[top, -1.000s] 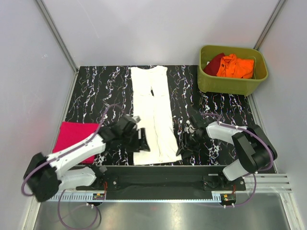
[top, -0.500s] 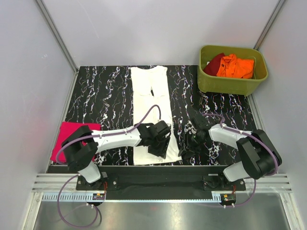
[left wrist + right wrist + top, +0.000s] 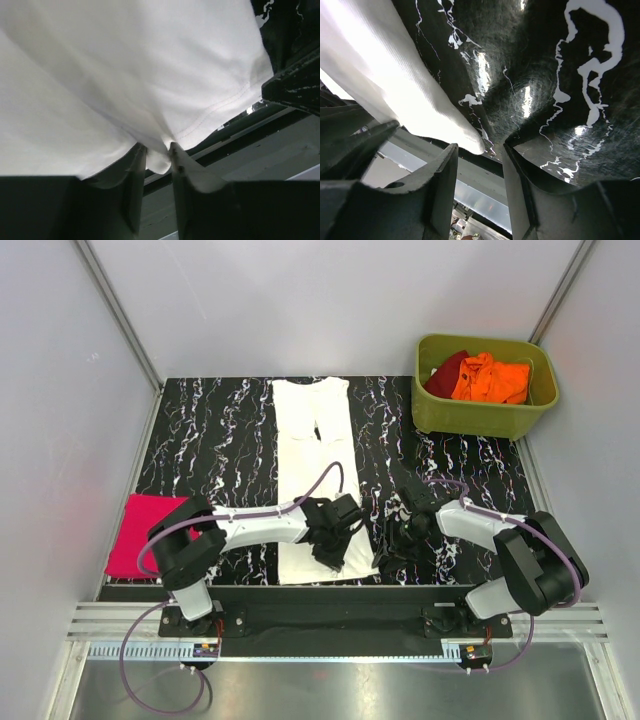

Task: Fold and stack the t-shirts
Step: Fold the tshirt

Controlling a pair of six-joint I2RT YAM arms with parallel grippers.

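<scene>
A white t-shirt [image 3: 315, 455] lies as a long narrow strip down the middle of the black marbled table [image 3: 200, 430]. My left gripper [image 3: 335, 545] sits over its near end. In the left wrist view that gripper [image 3: 159, 150] is shut on a pinch of the white t-shirt [image 3: 125, 75] near the hem. My right gripper [image 3: 397, 543] rests at the shirt's near right corner. It stands open [image 3: 480, 150], with the white t-shirt's corner [image 3: 380, 75] between the jaws. A folded magenta-pink t-shirt [image 3: 140, 530] lies at the near left.
An olive-green tub [image 3: 480, 420] stands at the far right and holds an orange t-shirt [image 3: 492, 378] and a dark red one [image 3: 447, 370]. The table's near edge and the black mounting rail [image 3: 330, 605] run just below both grippers. Grey walls close in the sides.
My left arm shifted a little to the right over the white shirt's near end, and its jaws closed on the cloth. The right gripper barely moved.
</scene>
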